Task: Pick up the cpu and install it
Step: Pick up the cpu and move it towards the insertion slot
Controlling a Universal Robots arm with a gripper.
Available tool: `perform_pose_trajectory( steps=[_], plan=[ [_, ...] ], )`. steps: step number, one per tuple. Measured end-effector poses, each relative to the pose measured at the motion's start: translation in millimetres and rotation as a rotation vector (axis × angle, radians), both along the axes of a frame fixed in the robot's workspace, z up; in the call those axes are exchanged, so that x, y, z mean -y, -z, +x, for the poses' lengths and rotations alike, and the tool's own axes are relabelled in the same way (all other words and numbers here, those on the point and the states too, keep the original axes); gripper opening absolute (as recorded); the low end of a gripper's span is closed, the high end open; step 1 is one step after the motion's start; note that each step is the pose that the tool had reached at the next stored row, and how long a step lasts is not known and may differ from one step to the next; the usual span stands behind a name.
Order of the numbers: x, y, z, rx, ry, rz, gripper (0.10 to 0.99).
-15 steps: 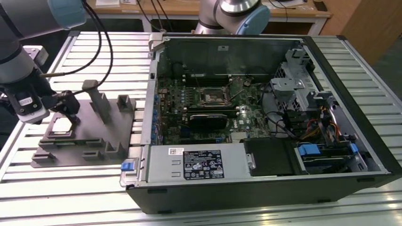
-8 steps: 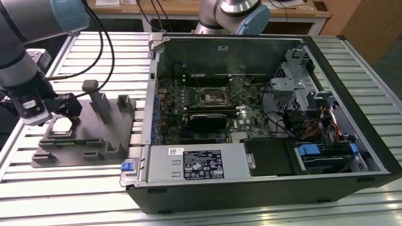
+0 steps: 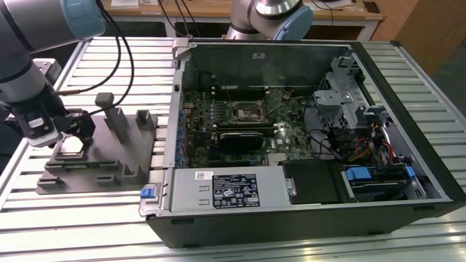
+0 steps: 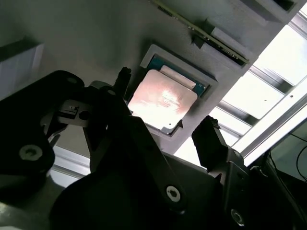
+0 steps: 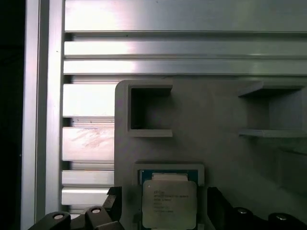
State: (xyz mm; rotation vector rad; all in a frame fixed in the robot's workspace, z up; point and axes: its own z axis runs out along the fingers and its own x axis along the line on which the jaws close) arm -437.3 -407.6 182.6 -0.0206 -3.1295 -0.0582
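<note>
Pincer [image 4: 165, 103] links loom closest in the second wrist view, its fingers [image 4: 207, 132] spread and holding nothing. They straddle the cpu [image 4: 162, 99], which lies flat in a fixture [image 4: 96, 43] pocket. In the first wrist view the cpu sits between both tips, apart from each. In the exterior view the fixture lies by the desk [image 3: 87, 229] edge on that view's left, beside the case [image 3: 291, 229]. A good grasp likely needs the fingers square on opposite cpu edges, then a level lift.

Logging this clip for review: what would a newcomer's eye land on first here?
The open black computer case, its green motherboard exposed, dominates the exterior view's right. On that view's left, the open gripper hangs over a small silvery square cpu seated in a grey fixture.
</note>
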Motion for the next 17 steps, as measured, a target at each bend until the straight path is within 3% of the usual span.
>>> perform_pose_trajectory(
  steps=[5, 6, 12, 17],
  plan=[
    [-0.1, 0.4, 0.8, 0.0003, 0.002, -0.002, 0.784],
    [0.3, 0.4, 1.7, 0.0001, 0.002, -0.004, 0.714],
    [0.4, -0.2, 1.7, 0.0066, -0.003, -0.004, 0.714],
    [0.8, -0.2, 1.7, 0.0076, -0.008, -0.004, 0.714]
  ],
)
